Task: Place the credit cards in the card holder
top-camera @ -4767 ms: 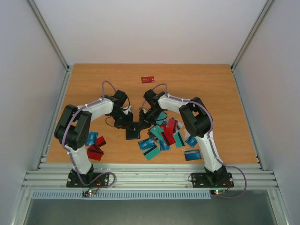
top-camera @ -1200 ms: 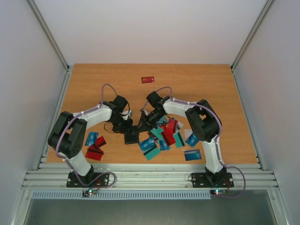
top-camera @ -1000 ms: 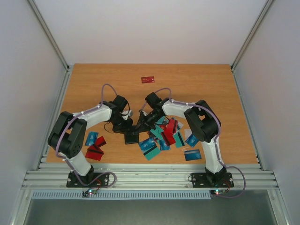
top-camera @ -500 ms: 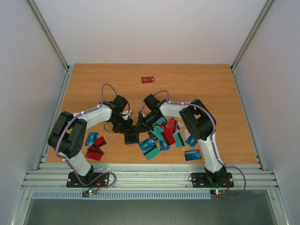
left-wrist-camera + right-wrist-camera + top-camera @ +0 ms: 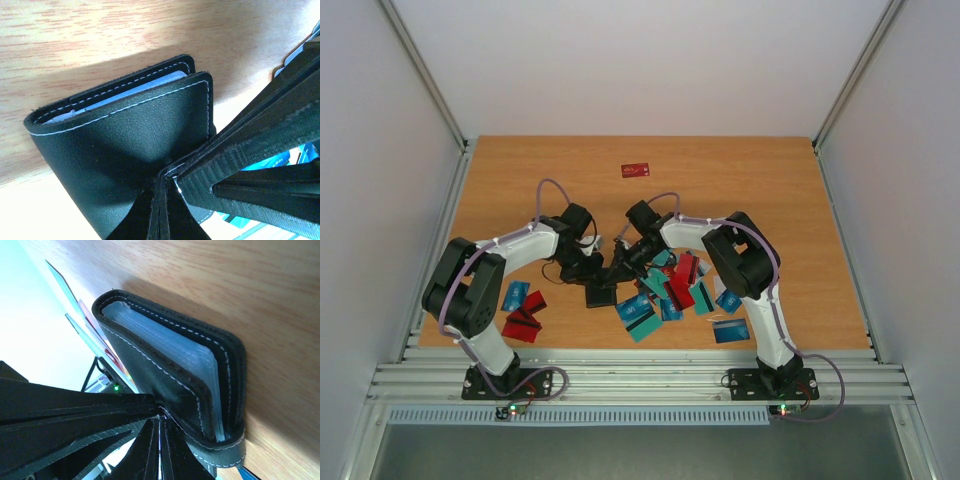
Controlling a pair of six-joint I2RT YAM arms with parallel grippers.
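Note:
The black card holder (image 5: 602, 291) sits between both arms at the table's middle front. It is partly spread, and clear inner sleeves show between its stitched covers (image 5: 125, 130) (image 5: 165, 365). My left gripper (image 5: 590, 272) (image 5: 162, 197) is shut on one cover's edge. My right gripper (image 5: 619, 270) (image 5: 160, 440) is shut on the other cover's edge, so the two sets of fingertips almost touch. Each wrist view shows the other gripper's fingers (image 5: 260, 145) (image 5: 60, 407) close by. Credit cards (image 5: 665, 292) in teal, red and blue lie heaped to the right of the holder.
A smaller group of red and blue cards (image 5: 521, 310) lies by the left arm's base. One red card (image 5: 636, 170) lies alone far back. A blue card (image 5: 731, 330) lies near the front edge at the right arm. Bare wood stretches behind the arms.
My right gripper has closed the last bit onto the holder's cover, and the right arm's elbow has swung slightly left. The left arm and the holder have shifted slightly to the front.

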